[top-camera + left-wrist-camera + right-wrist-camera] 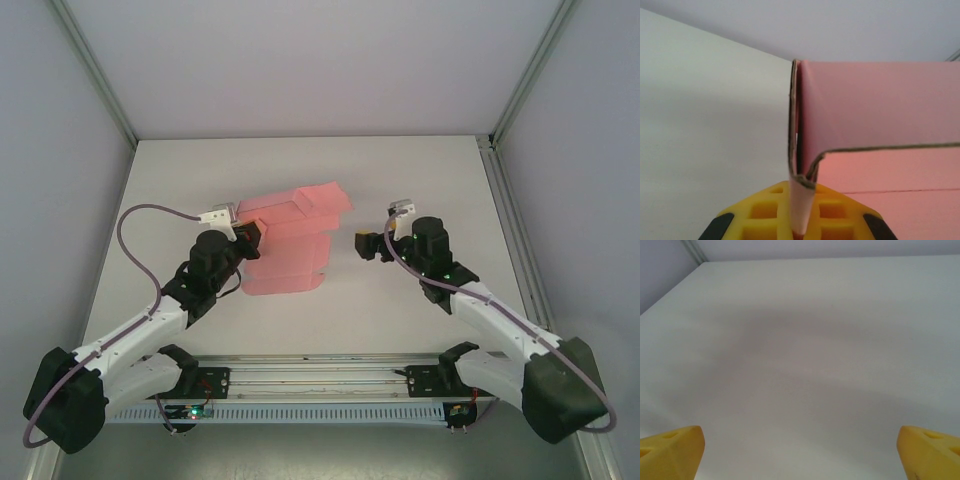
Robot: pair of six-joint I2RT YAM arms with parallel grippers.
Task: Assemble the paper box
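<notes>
- The paper box [290, 250] lies near the middle of the tabletop [420, 170], between the two arms. It is a pink card sheet, only partly folded.
- Its near part rests flat. At the far end some panels stand up or overlap, though from above it is hard to tell how many walls are really raised.
- The left fingers [247, 237] are at the box's left edge. In the left wrist view the yellow pads [765, 215] are pinched shut on a doubled-over strip of card, and a pink panel [875, 110] rises and bends away to the right.
- The right fingers [362, 243] hang just beside the box's right edge, apart from it. In the right wrist view the two tips [672, 445] are spread wide over bare tabletop and hold nothing.
- The step in hand looks like folding up the left side wall, so the job seems to be at an early to middle stage.
- The next move probably calls for the right fingers to close in on the opposite edge, to pin the sheet or lift its own flap. Meanwhile the left grip would keep the fold without crushing the thin card.
</notes>
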